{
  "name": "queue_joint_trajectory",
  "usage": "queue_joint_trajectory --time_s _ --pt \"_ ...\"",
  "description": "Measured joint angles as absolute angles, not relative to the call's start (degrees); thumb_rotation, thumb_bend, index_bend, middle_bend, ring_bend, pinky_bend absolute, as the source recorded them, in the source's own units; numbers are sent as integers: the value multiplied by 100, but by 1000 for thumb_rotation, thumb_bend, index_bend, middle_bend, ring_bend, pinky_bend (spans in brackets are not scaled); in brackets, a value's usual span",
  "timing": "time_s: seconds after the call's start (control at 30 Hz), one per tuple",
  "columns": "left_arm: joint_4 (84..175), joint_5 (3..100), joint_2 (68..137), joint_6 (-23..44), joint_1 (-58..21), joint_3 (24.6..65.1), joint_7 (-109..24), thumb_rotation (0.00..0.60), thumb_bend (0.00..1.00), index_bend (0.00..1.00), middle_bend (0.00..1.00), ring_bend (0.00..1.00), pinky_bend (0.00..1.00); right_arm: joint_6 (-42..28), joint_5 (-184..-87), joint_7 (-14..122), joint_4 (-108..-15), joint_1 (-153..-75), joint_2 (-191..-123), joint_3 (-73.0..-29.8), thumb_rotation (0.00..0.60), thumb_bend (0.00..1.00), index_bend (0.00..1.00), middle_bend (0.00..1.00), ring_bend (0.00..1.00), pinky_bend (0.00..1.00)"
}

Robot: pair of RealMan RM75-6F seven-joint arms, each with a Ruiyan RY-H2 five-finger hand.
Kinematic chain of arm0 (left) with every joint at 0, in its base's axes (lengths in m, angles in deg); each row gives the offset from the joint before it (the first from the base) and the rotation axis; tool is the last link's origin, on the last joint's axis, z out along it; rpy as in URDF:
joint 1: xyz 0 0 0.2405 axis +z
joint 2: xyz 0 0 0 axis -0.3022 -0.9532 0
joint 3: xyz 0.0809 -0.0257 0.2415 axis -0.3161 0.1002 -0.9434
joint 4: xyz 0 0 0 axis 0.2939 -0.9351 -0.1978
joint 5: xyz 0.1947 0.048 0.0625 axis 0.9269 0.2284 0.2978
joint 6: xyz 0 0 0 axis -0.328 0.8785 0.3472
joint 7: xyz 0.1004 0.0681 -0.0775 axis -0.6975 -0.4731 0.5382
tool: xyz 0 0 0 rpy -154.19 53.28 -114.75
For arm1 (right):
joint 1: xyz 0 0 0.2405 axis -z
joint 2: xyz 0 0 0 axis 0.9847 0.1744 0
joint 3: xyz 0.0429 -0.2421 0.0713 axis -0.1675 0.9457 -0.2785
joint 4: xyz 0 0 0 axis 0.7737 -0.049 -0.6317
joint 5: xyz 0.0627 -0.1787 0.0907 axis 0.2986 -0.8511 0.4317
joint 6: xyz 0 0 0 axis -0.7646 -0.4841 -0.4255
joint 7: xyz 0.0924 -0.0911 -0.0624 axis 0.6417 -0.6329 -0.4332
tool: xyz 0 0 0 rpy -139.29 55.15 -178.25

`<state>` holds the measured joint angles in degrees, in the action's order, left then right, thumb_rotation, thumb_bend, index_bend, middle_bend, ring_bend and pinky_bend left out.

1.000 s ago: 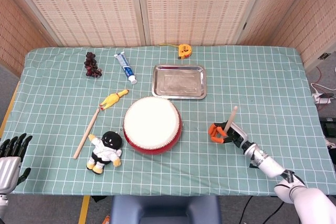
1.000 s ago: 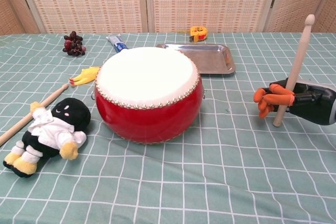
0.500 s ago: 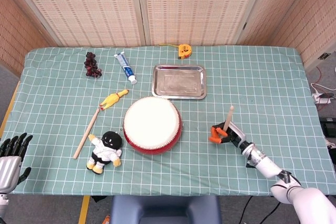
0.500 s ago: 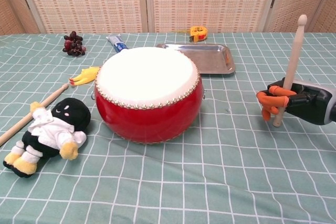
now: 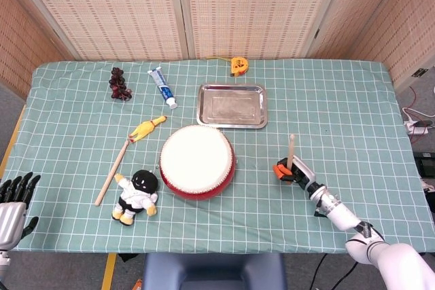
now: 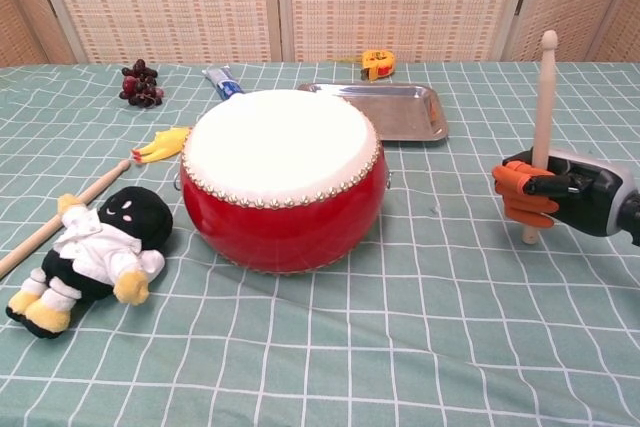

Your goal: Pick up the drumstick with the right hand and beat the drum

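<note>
One drum, red body, white skin, sits mid-counter. Two sticks: one drumstick held by the right hand, and one second stick lying flat at the drum's 9 o'clock, held by nothing. Also one each: panda plush at the drum's 7-8 o'clock just beside the loose stick's near end, yellow rubber chicken at 10 o'clock, steel tray at 12-1 o'clock, toothpaste tube and grape bunch toward 11 and 10 o'clock at the back, yellow tape measure at 12 o'clock near the far edge. Right hand, orange fingertips, is wrapped around the drumstick's lower shaft at the drum's 3 o'clock, well apart from the drum; stick stands near upright with its bead tip up and its butt end poking out below the hand. Left hand rests at the counter's near-left corner, fingers apart, holding nothing. Versus a second ago: drumstick has gone from leaning right to near vertical in chest view, and the hand has drawn slightly nearer the camera; the rest is unmoved.
</note>
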<state>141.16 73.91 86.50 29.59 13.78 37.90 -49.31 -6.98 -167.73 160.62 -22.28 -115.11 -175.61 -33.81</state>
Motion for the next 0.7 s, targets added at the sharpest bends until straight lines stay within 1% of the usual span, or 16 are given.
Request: queue_joint_trajectory --time_s 0.07,0.13,0.3,0.4,0.5,0.7 --pt "14104 7384 8660 2963 1376 3798 -4948 600 232 16 0 17 19 -735 -16784 15958 -2249 -11513 -17553 -3386 600 971 1000 998 1000 1000" --pt "14096 7383 8671 2956 1370 3800 -4958 600 231 16 0 17 18 -772 -16798 15837 -2278 -11515 -17542 -3389 600 1000 1000 1000 1000 1000" --pt "14082 7370 8681 2930 1357 3803 -4973 600 232 20 0 16 19 -841 -16848 15376 -2299 -11523 -17527 -3380 600 1000 1000 1000 1000 1000" --pt "14076 7362 8683 2921 1350 3808 -4978 600 231 22 0 17 19 -905 -16890 14852 -2323 -11537 -17512 -3381 600 1000 1000 1000 1000 1000" --pt "14073 7359 8688 2914 1346 3810 -4975 600 231 23 0 17 19 -971 -16962 14164 -2374 -11565 -17465 -3369 600 1000 1000 1000 1000 1000" --pt "14056 7352 8702 2884 1330 3808 -4979 600 231 25 0 16 19 -1031 -17121 12355 -2650 -11661 -17254 -3339 600 1000 1000 1000 1000 1000"
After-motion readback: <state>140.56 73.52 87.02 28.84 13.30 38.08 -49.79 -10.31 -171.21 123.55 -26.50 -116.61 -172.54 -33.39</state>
